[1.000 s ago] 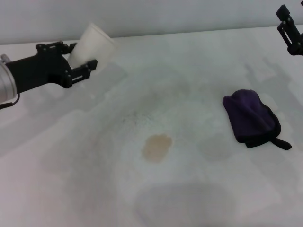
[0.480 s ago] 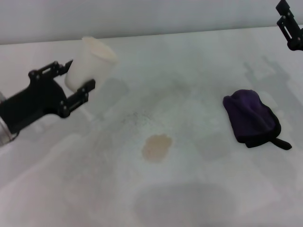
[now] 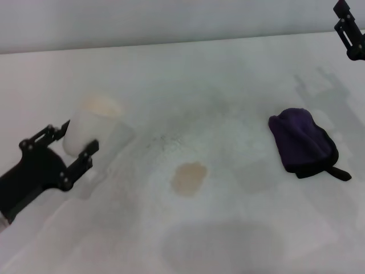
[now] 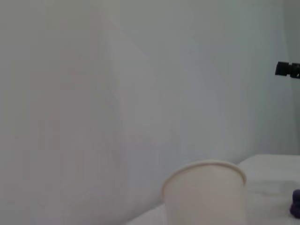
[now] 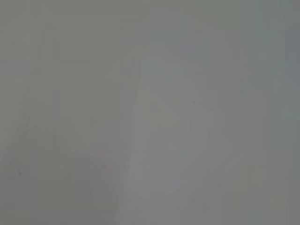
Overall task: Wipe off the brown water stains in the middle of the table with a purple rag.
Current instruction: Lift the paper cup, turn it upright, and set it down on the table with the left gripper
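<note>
Where the table (image 3: 228, 74) meets my left side, my left gripper (image 3: 68, 151) is clenched around a white cup (image 3: 88, 128), one black finger on each side of its wall; cup upright, mouth up, held low over the white top, and whether its base touches the surface I cannot tell. Left wrist view: same cup (image 4: 205, 193) close up, rim round and open, pale wall behind, table edge beyond it.

Next item, middle of the table: stain (image 3: 189, 177), one small tan-brown blotch, uneven oval, well apart from the cup and from the rag, nothing on it.

Next item, right of the stain: rag (image 3: 301, 140), dark purple, bunched, black edging, short black tab pointing toward the right edge; lying flat on the table, untouched, neither gripper near it. A sliver of it shows at the edge of the left wrist view (image 4: 296, 203).

Last item, far right top corner: my right gripper (image 3: 349, 31), black, raised well above and behind the rag, only partly in view; state of its jaws I cannot tell. Right wrist view: plain grey, nothing to list
</note>
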`<action>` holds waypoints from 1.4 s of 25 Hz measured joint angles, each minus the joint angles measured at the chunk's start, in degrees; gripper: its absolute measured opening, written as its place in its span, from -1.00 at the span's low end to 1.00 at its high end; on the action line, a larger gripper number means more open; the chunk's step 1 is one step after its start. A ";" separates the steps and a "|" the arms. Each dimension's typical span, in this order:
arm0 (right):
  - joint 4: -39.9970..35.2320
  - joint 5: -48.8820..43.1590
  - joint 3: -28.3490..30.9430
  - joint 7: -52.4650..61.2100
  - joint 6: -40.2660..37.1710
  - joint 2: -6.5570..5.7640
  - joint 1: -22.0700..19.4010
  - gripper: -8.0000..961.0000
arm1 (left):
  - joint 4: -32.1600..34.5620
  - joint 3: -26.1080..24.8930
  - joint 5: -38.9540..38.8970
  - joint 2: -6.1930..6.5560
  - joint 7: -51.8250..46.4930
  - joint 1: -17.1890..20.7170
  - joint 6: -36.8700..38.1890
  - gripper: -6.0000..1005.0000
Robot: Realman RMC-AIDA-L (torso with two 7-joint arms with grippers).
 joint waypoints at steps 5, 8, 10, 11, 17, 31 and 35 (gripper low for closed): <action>-0.01 0.04 0.01 -0.11 0.00 0.00 -0.16 0.21 | -3.33 -0.27 -3.06 0.10 2.40 1.31 -0.39 0.15; -0.01 0.08 -0.02 -0.11 0.00 0.01 -0.33 0.21 | -4.14 -0.28 -3.49 0.18 2.88 1.48 -1.01 0.14; -0.01 -0.05 -0.14 -0.11 0.00 0.04 -0.41 0.21 | -4.24 -0.29 -3.52 0.19 3.29 1.63 -2.09 0.14; 0.02 -0.14 -0.19 -0.05 -0.04 0.06 -0.45 0.20 | -4.31 -0.22 -3.51 0.19 3.58 1.70 -3.31 0.13; 0.63 -0.05 -0.26 0.38 -0.58 0.09 -0.81 0.20 | -6.09 0.03 -3.42 0.13 3.71 1.07 -4.64 0.14; 0.30 0.02 -0.30 0.45 0.58 0.09 -0.47 0.20 | -9.42 0.06 -3.30 -0.21 4.04 1.28 -4.76 0.14; 0.19 0.05 -0.20 0.32 1.46 0.09 -0.38 0.19 | -10.63 0.03 -3.54 -0.22 4.06 1.65 -4.41 0.14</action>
